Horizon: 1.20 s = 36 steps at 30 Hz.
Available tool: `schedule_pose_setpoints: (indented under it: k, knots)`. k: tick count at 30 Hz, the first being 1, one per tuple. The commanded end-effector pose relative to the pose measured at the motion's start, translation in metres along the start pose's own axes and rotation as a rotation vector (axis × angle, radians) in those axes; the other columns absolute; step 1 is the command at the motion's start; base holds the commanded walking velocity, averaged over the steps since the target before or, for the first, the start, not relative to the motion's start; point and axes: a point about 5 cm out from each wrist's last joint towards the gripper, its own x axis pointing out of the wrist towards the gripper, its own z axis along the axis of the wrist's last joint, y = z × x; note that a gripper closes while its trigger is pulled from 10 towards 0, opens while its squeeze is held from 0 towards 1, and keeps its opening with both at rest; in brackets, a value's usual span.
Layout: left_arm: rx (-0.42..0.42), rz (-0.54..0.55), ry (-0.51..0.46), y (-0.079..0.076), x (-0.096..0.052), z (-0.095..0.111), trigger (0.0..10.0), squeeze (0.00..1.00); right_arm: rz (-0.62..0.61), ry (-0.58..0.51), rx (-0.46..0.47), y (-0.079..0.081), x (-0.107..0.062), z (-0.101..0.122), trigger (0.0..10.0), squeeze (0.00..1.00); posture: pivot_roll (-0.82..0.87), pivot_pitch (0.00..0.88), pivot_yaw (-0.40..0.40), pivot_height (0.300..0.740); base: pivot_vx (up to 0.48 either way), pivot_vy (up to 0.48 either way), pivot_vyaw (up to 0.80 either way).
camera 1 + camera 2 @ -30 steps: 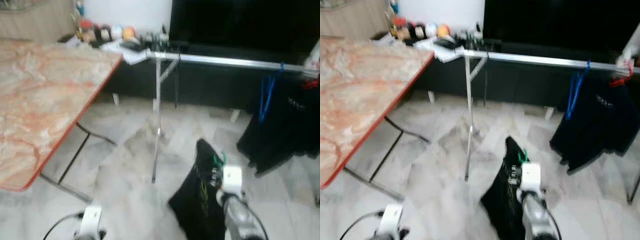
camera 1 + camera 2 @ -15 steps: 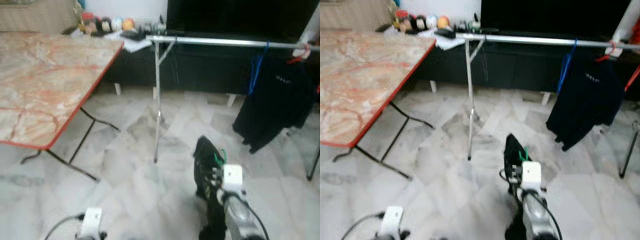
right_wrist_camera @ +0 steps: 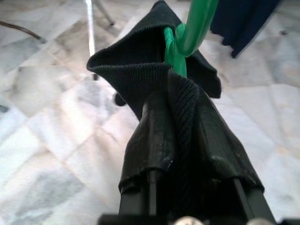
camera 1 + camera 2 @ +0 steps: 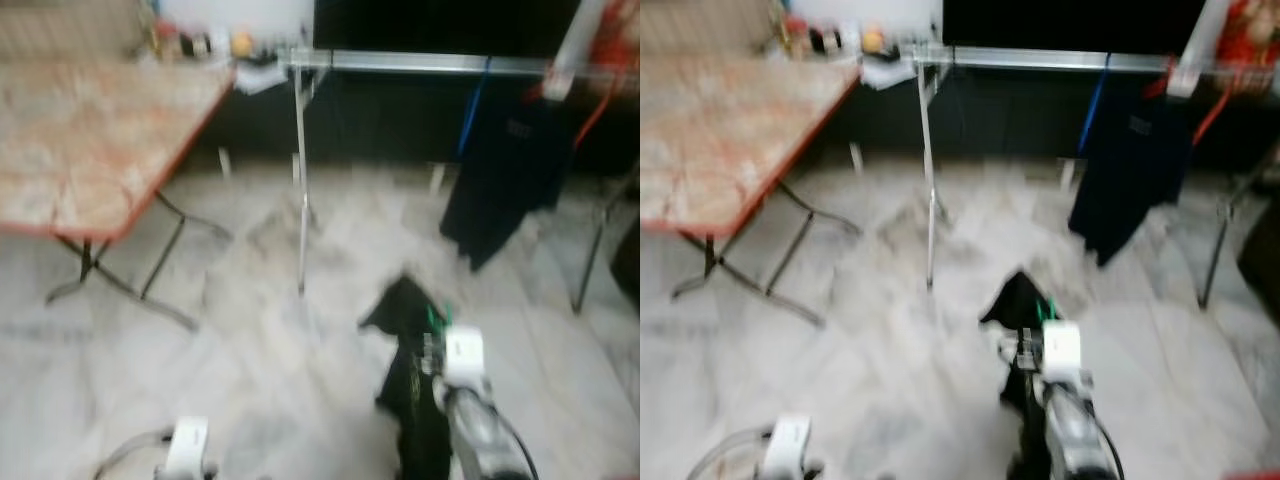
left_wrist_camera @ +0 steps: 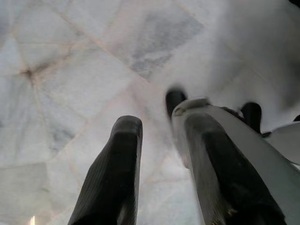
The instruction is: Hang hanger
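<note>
The floor is pale marble tile, and the head views are blurred. A folding table with a marbled top and red edge stands at the robot's left. Ahead, a silver clothes rail runs across in front of a dark cabinet, held up by a thin metal post. A dark garment hangs from the rail on a red hanger beside a blue one, with what looks like an orange hanger further right.

The right gripper is held out low in front of the robot, its fingers clamped on a black garment bunched around a green hanger, whose hook rises just beyond the fingertips. The hanger is well short of the rail.

The left gripper hangs low over bare tile, fingers parted, holding nothing.
</note>
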Motion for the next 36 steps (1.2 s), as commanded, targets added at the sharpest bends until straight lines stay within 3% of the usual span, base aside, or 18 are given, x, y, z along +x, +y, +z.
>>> schedule_pose_setpoints:
  k: [1,7,21,25,30,33,35,36]
  knots:
    - [0.012,0.003,-0.001,0.004,0.000,0.001,10.0,0.00,-0.005,-0.035,0.011,0.002,0.003,0.009,10.0,0.00,-0.06,0.000,-0.041,0.740,-0.307,0.000,0.00]
    - [0.013,0.001,-0.002,0.003,0.000,0.001,10.0,0.00,-0.004,-0.034,0.010,0.003,0.004,0.010,10.0,0.00,-0.06,0.000,-0.039,0.740,-0.309,0.000,0.00]
    - [0.032,0.002,-0.007,0.004,0.000,0.003,10.0,0.00,0.027,-0.023,-0.024,0.004,0.007,0.014,10.0,0.00,-0.06,0.000,-0.041,0.740,0.000,0.000,0.00]
    - [0.077,-0.004,-0.040,0.004,0.000,0.008,10.0,0.00,0.072,-0.040,-0.055,0.006,0.009,0.020,10.0,0.00,-0.07,0.000,-0.039,0.740,0.000,0.000,0.00]
    - [0.162,-0.012,-0.155,0.003,-0.001,0.020,10.0,0.00,0.207,-0.045,-0.174,0.007,0.012,0.029,10.0,0.00,-0.06,0.000,-0.043,0.740,0.000,0.000,0.00]
    - [0.301,-0.022,-0.231,0.000,-0.002,0.030,10.0,0.00,0.316,-0.044,-0.285,0.007,0.012,0.033,10.0,0.00,-0.05,0.000,-0.045,0.740,0.000,0.000,0.00]
    - [0.348,-0.037,-0.273,-0.002,-0.003,0.034,10.0,0.00,0.414,-0.051,-0.359,0.009,0.011,0.037,10.0,0.00,-0.05,0.000,-0.045,0.740,0.000,0.000,0.00]
    - [0.381,-0.059,-0.376,0.001,-0.007,0.051,10.0,0.00,0.459,-0.055,-0.391,0.009,0.011,0.041,10.0,0.00,-0.05,0.000,-0.046,0.740,0.000,0.000,0.00]
